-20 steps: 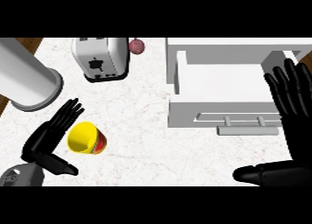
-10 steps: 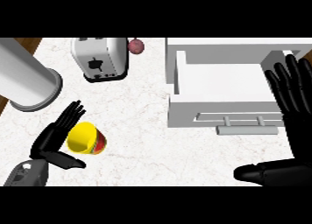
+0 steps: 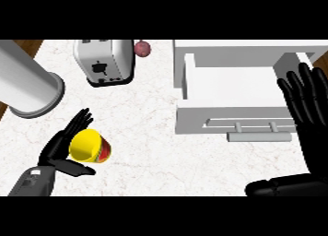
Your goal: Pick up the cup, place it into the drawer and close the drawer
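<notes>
Head view: the yellow cup with a red band (image 3: 90, 146) stands upright on the white marble table (image 3: 146, 138), mouth up, cradled by the spread left hand (image 3: 63, 146). The open white drawer (image 3: 235, 99) lies right; the right hand (image 3: 309, 103) rests open over it. A silver toaster (image 3: 104, 61) and grey cylinder (image 3: 20, 83) stand behind.

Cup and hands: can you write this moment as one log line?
cup: on counter, upright | left hand: open, beside cup | right hand: open over drawer | drawer: open

One head view looks steeply down on the tabletop (image 3: 146, 115), close, forearms entering from its lower edge.
</notes>
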Available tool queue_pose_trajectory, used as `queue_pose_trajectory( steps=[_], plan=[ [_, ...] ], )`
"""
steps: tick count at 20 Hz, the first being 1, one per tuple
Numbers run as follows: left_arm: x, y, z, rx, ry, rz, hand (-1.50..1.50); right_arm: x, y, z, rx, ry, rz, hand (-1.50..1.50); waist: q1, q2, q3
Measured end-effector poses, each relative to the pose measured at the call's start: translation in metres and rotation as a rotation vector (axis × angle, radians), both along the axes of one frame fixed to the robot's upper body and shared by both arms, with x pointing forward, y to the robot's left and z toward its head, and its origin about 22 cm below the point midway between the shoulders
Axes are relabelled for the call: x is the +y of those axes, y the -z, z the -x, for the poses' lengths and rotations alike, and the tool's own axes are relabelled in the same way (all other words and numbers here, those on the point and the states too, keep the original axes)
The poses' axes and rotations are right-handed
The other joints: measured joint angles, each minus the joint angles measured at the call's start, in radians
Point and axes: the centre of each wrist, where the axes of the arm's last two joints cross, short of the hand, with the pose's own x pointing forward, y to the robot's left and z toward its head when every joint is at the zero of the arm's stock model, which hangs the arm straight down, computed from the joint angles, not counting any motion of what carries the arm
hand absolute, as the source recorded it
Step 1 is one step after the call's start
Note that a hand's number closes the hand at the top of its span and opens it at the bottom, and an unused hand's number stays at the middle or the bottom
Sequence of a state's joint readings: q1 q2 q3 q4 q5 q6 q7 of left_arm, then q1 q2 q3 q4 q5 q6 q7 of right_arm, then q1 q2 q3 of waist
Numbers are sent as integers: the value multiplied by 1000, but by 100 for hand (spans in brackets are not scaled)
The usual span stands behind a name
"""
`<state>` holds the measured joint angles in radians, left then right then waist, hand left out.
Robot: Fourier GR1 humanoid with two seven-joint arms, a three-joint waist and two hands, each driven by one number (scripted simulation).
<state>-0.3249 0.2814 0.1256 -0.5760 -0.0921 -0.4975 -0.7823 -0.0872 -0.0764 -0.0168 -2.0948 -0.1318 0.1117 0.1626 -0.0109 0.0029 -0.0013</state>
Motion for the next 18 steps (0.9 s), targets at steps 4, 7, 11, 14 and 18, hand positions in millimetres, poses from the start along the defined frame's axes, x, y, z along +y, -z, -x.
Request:
queue_pose_trajectory(
  steps=[4, 7, 11, 14, 18],
  plan=[
    [-6, 5, 1, 5, 19, 2, -150, 0, 3, -2, 0, 0, -10, -150, 1, 0, 0],
    [-3, 5, -3, 9, 17, 9, -150, 0, 0, -3, 4, -4, -9, -150, -1, 1, 0],
    [-8, 6, -8, 14, 20, 32, -150, 0, -2, -2, -1, -5, -8, -150, -2, 1, -1],
    [-16, 10, -8, 24, 23, 55, -150, -2, 0, 2, 3, -7, -10, -150, -2, 0, 0],
    [-21, 13, -9, 44, 32, 83, -150, -1, -2, 0, 2, -3, -9, -150, -3, 1, -1]
  ],
)
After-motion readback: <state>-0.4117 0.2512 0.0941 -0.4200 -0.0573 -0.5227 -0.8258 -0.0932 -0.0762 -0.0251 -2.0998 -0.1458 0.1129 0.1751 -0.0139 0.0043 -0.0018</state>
